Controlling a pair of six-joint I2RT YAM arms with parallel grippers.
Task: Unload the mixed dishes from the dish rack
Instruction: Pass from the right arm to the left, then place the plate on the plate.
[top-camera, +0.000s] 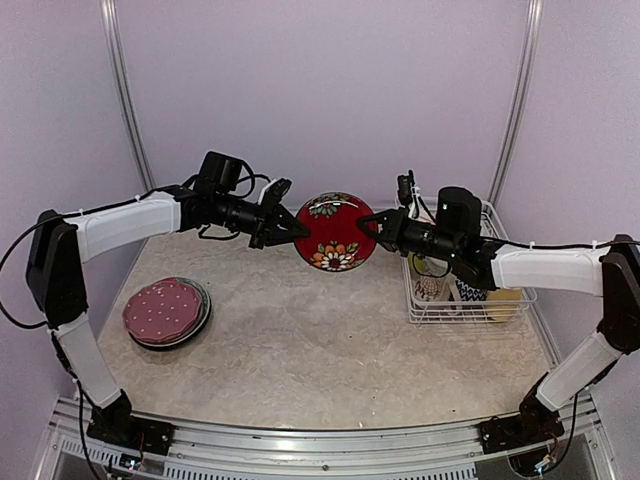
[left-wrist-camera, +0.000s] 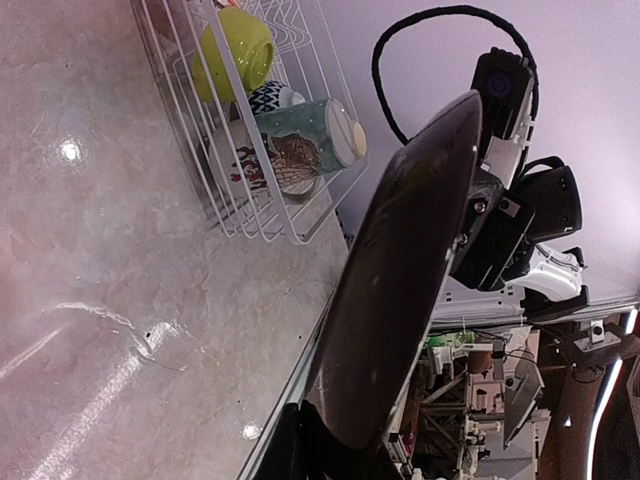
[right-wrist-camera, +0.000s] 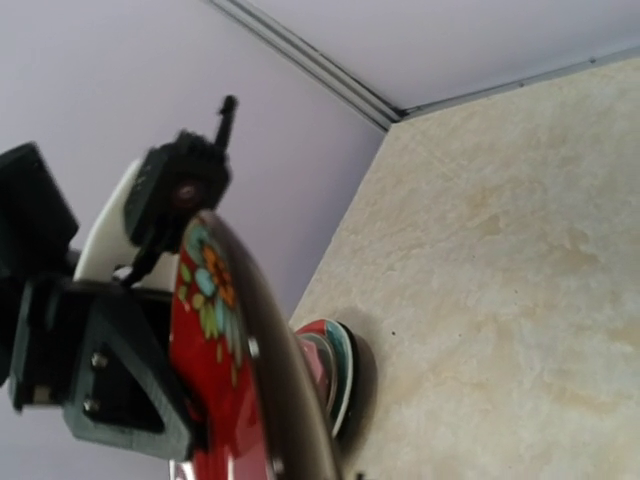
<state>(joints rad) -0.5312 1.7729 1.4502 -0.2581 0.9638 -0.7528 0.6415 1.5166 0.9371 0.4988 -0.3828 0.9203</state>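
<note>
Dish rack (top-camera: 470, 318): sitting right of frame.
Red plate (top-camera: 335, 232): hanging upright, airborne, at centre.
Left gripper (top-camera: 298, 232), right gripper (top-camera: 368, 222): both clenching opposite plate rims.
Hazard: one gripper releasing before the other is gripping securely, dropping the plate.

Close up, red floral plate (right-wrist-camera: 205, 330) is hanging edge-on above marble table (right-wrist-camera: 520, 230); left gripper (right-wrist-camera: 135, 400) is touching its painted face; plate stack (right-wrist-camera: 337, 365) is sitting beyond.
</note>
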